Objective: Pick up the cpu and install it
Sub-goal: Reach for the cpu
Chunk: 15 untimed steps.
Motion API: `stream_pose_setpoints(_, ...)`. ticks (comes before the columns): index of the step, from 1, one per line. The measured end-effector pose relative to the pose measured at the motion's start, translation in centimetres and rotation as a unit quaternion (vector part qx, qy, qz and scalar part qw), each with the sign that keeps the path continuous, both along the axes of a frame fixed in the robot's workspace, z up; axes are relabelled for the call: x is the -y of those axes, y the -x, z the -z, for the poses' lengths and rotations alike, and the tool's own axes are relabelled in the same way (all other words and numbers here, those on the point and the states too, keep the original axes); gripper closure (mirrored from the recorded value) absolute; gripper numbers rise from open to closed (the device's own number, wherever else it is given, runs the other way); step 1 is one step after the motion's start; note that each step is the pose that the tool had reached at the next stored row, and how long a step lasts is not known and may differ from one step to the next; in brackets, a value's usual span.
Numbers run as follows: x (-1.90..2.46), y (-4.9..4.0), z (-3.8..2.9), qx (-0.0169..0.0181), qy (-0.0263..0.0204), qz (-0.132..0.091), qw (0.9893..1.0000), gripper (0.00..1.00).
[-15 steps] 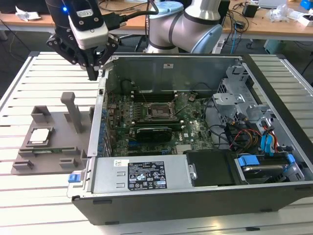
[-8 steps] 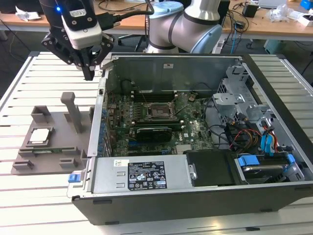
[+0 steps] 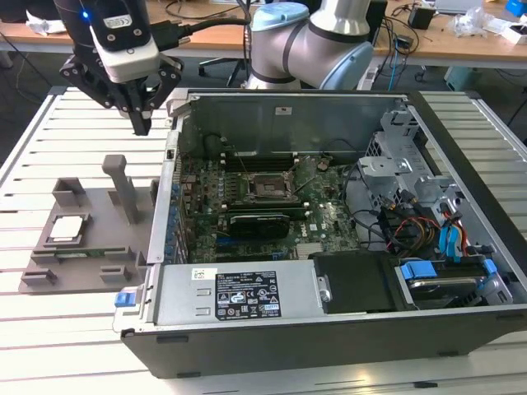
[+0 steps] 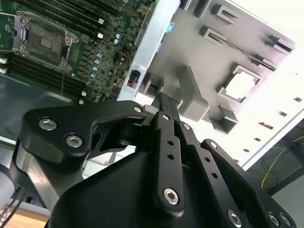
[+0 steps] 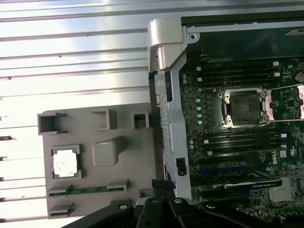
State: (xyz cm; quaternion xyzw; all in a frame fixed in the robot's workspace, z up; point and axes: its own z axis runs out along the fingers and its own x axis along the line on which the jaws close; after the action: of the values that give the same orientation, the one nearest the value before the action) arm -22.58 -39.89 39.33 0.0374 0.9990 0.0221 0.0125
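Pairs silver arm (image 3: 346, 20) with pale blue caps (image 3: 280, 20); ends at eleven o'clock, exterior view, in black gripper (image 3: 140, 123) with silver screws (image 4: 171, 195).

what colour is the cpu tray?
Plain grey, no pattern; the tray shows best in the first wrist view, with the cpu sitting in it.

Exterior view high, oblique; both wrist views down onto tray (image 5: 135, 159), motherboard (image 5: 209, 156)

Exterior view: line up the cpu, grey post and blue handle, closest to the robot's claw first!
From the gripper:
1. grey post, upright on the tray.
2. cpu, in the tray's pocket, exterior view's left.
3. blue handle, inside the case, exterior view's right.
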Motion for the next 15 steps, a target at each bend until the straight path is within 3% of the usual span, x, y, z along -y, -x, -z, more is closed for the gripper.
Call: stream_pose_setpoints(15, 0.00, 1.70, 0.00, 0.0000, 0.0000, 0.000, 1.0000, 0.89)
